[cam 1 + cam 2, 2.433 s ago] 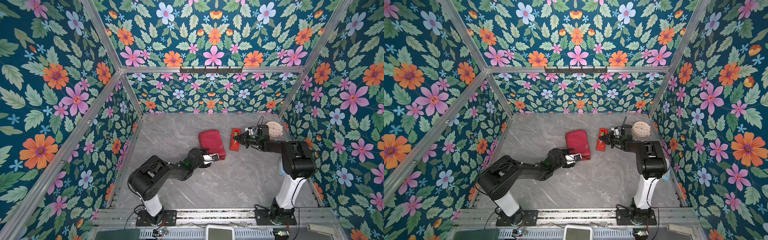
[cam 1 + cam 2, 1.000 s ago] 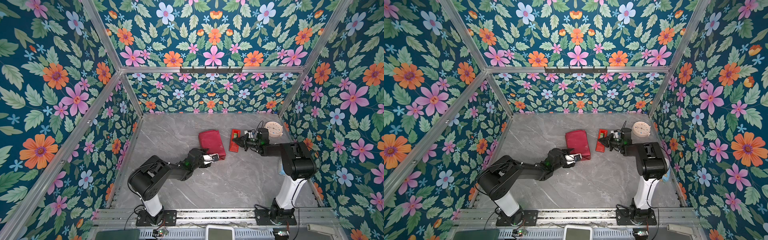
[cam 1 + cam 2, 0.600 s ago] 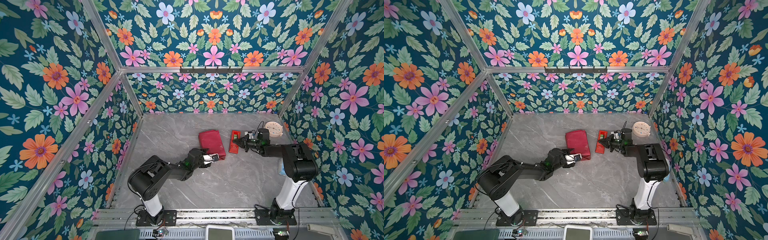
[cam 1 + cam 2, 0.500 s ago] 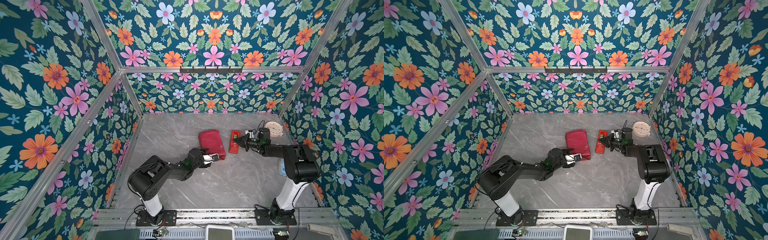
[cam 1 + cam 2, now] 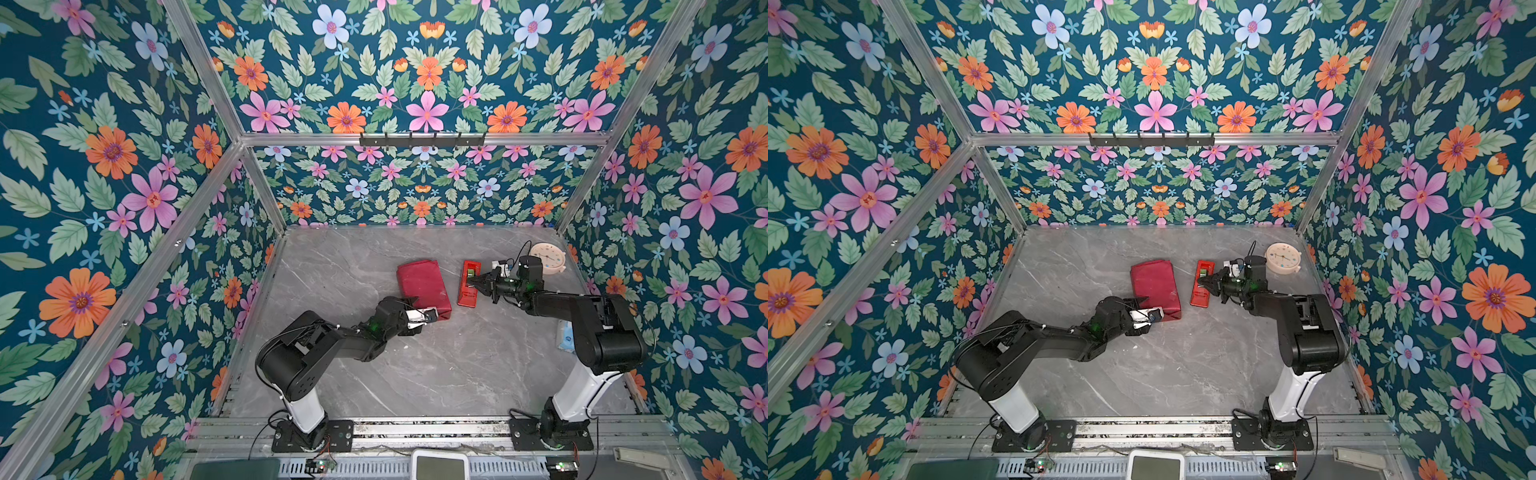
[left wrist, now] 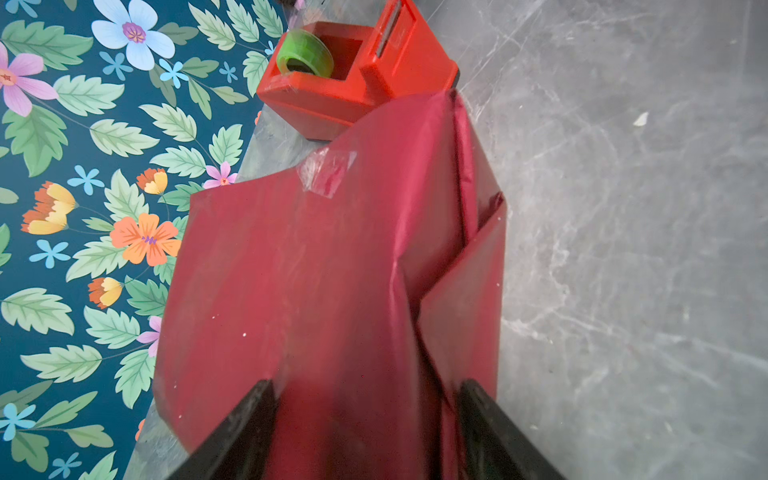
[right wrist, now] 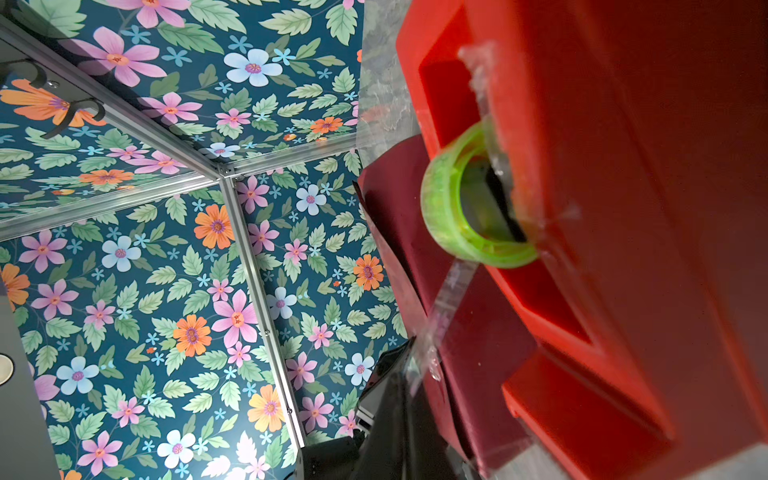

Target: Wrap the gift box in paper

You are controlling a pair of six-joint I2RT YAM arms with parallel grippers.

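Note:
The gift box is hidden under the maroon paper folded round it, a parcel at the table's middle. A clear tape patch sits on the paper. My left gripper clamps the parcel's near end with wide jaws, one finger on top and one at table level. My right gripper is shut on a clear tape strip drawn from the green roll in the red tape dispenser, just right of the parcel.
A round pale clock lies at the back right, behind the right arm. A small blue item rests by the right wall. Floral walls close in three sides, with a hook rail high on the back wall.
The right arm's elbow has swung a little toward the right wall while its gripper stays at the dispenser. The left arm and the parcel have not moved.

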